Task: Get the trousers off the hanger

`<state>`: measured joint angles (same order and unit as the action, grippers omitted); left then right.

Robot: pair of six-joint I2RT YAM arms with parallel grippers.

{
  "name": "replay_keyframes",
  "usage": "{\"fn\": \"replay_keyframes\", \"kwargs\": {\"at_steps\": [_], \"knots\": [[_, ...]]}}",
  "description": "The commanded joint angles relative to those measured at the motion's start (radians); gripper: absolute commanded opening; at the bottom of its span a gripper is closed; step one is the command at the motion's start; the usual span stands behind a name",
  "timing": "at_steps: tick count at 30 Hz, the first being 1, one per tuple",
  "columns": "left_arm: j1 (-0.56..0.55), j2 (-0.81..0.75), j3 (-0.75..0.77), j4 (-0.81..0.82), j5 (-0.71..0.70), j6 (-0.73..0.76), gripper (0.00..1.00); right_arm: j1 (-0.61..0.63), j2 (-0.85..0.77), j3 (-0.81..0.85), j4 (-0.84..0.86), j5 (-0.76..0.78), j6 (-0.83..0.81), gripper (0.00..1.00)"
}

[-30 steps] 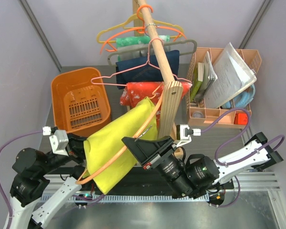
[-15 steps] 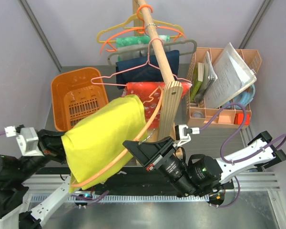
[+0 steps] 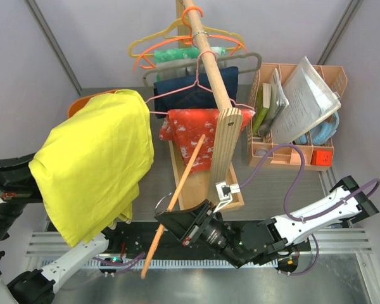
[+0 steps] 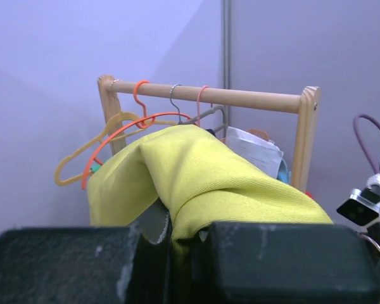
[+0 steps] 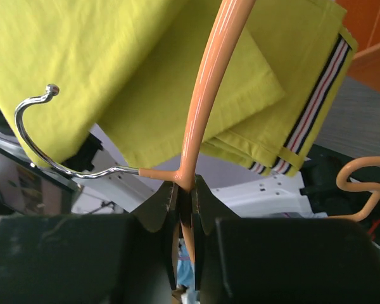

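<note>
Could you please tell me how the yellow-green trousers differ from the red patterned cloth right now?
The trousers are yellow-green with a striped band; the red cloth carries a white pattern. The trousers hang from the left gripper, off the peach hanger that the right gripper holds; the red cloth hangs at the wooden rail. Both are draped fabric.

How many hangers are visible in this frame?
5: yellow hanger, orange hanger, grey hanger and pink hanger on the rod; peach hanger in the right pincer. More may be hidden.
</note>
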<state>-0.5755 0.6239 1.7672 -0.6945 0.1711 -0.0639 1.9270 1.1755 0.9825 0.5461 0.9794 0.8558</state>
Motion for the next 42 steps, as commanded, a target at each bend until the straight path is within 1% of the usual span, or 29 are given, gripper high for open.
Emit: {"fn": "replay_keyframes", "kwargs": {"at_steps": [1,2,3,4,6,7,8,10,11,14,15,16,18,19,21,22,24,27,30,33,34,37,40,42], "knots": [[0.005,0.063,0.025,0.095,-0.164,0.143,0.0,0.003,-0.033,0.039,-0.17,-0.083,0.01,0.01],[0.005,0.072,0.018,0.09,-0.2,0.168,0.0,0.003,-0.025,0.07,-0.254,-0.119,-0.001,0.01],[0.005,0.083,0.005,0.087,-0.235,0.224,0.0,0.004,-0.017,0.083,-0.291,-0.145,-0.012,0.01],[0.005,0.097,-0.011,0.093,-0.305,0.248,0.0,0.004,0.001,0.096,-0.325,-0.209,-0.038,0.01],[0.005,0.131,-0.063,0.136,-0.375,0.312,0.0,0.009,0.022,0.128,-0.408,-0.254,-0.063,0.01],[0.005,0.143,-0.08,0.156,-0.405,0.326,0.0,0.013,0.05,0.139,-0.434,-0.264,-0.084,0.01],[0.005,0.175,-0.109,0.196,-0.476,0.344,0.0,0.024,0.065,0.163,-0.489,-0.271,-0.098,0.01],[0.005,0.206,-0.138,0.246,-0.55,0.392,0.0,0.039,0.096,0.188,-0.538,-0.252,-0.113,0.01],[0.005,0.245,-0.165,0.319,-0.635,0.406,0.0,0.055,0.125,0.205,-0.579,-0.249,-0.138,0.01],[0.005,0.301,-0.221,0.438,-0.74,0.486,0.0,0.075,0.156,0.214,-0.597,-0.243,-0.178,0.01],[0.008,0.342,-0.225,0.482,-0.775,0.51,0.0,0.082,0.157,0.209,-0.597,-0.251,-0.182,0.01],[0.015,0.364,-0.226,0.496,-0.785,0.53,0.0,0.084,0.154,0.205,-0.597,-0.255,-0.185,0.01],[0.043,0.417,-0.206,0.51,-0.768,0.541,0.0,0.087,0.135,0.179,-0.586,-0.277,-0.19,0.01],[0.092,0.43,-0.193,0.512,-0.75,0.535,0.0,0.087,0.121,0.145,-0.562,-0.286,-0.19,0.01],[0.144,0.465,-0.161,0.524,-0.731,0.503,0.0,0.087,0.083,0.111,-0.552,-0.301,-0.186,0.01],[0.193,0.479,-0.147,0.521,-0.728,0.498,0.0,0.087,0.073,0.082,-0.52,-0.307,-0.184,0.01],[0.253,0.51,-0.105,0.512,-0.728,0.503,0.0,0.087,0.037,0.061,-0.522,-0.312,-0.17,0.01],[0.311,0.519,-0.087,0.527,-0.742,0.497,0.0,0.087,-0.023,0.002,-0.508,-0.303,-0.155,0.01],[0.376,0.543,-0.08,0.527,-0.702,0.441,0.0,0.087,-0.062,-0.034,-0.506,-0.282,-0.155,0.01],[0.422,0.618,-0.023,0.503,-0.656,0.374,0.0,0.087,-0.097,-0.044,-0.525,-0.269,-0.164,0.01],[0.431,0.672,0.029,0.481,-0.622,0.354,0.0,0.087,-0.105,-0.047,-0.526,-0.268,-0.164,0.01],[0.459,0.735,0.083,0.467,-0.566,0.283,0.0,0.087,-0.112,-0.048,-0.538,-0.262,-0.162,0.01],[0.477,0.804,0.121,0.452,-0.496,0.21,0.0,0.087,-0.114,-0.054,-0.54,-0.254,-0.161,0.01],[0.491,0.826,0.112,0.441,-0.475,0.179,0.0,0.087,-0.12,-0.062,-0.54,-0.242,-0.159,0.01]]}}
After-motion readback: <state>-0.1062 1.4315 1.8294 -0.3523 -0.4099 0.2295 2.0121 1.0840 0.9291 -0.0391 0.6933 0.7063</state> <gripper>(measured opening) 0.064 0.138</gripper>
